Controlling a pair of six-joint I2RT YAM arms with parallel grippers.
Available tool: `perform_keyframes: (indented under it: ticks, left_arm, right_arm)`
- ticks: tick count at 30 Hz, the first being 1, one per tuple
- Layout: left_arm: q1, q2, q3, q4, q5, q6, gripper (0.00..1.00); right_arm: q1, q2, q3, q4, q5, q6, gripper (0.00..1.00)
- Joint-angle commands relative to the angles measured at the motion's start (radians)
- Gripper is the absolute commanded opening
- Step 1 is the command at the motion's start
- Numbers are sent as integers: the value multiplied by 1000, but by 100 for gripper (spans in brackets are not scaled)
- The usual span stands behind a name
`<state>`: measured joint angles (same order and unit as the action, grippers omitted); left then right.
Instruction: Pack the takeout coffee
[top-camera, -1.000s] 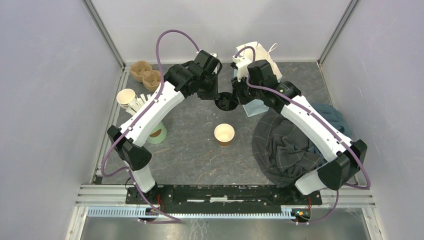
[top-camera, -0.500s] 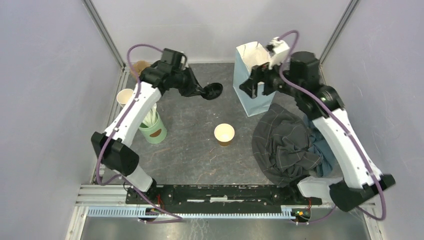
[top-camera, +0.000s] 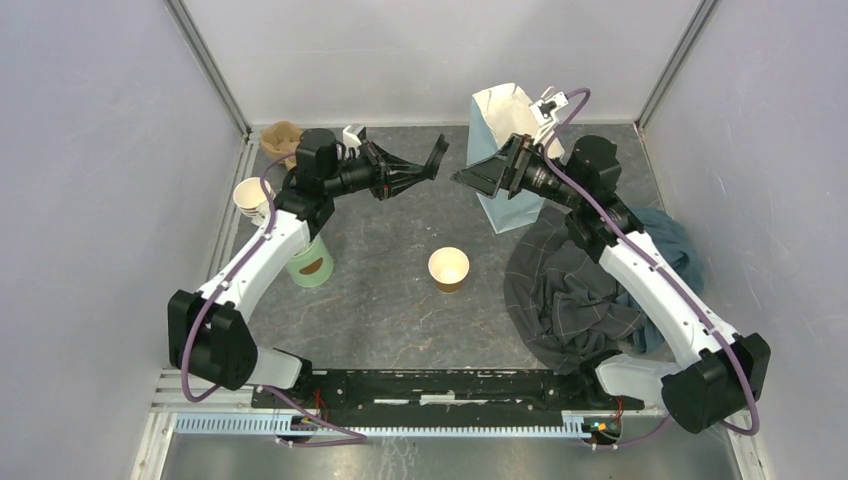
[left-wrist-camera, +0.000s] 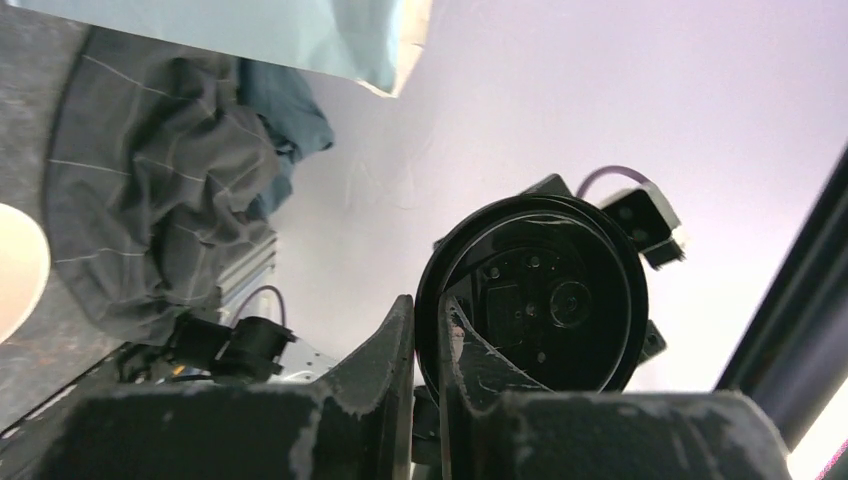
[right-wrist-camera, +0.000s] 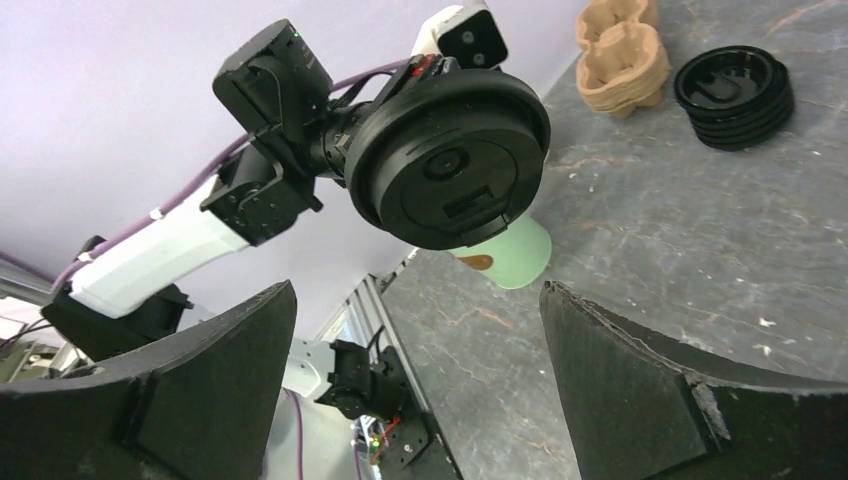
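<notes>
Lid (right-wrist-camera: 447, 160) now aloft in left claw (top-camera: 428, 167); brown cup (top-camera: 449, 268) open on table (top-camera: 390, 290)

Upright near the middle of the bench (top-camera: 390, 300): one small brown paper cup (top-camera: 449, 268), top open and unlidded, pale inside, touching nothing around it. Contents impossible to tell. Raised off the bench toward its far side, well apart from that cup: one round black sip lid (right-wrist-camera: 447, 160), stood up on edge rather than lying flat, pinched at its rim between the nearly closed jaws of the left gripper (left-wrist-camera: 427, 320). Turned toward the right arm: a face with a raised rim, a small round mark and a short slot.
</notes>
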<state>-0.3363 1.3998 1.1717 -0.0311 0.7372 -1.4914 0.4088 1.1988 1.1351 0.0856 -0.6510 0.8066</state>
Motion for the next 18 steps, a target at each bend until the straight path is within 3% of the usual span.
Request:
perform_keyframes:
  ticks: [1,18]
  left_arm:
    - [-5,-47,-27,191,86,-171,2]
    - [-11,-29,-51,241,108,-214,2]
  right_arm:
    - [12,-8,0,203,-27,76,98]
    - [52,125,7,367,-22,213,98]
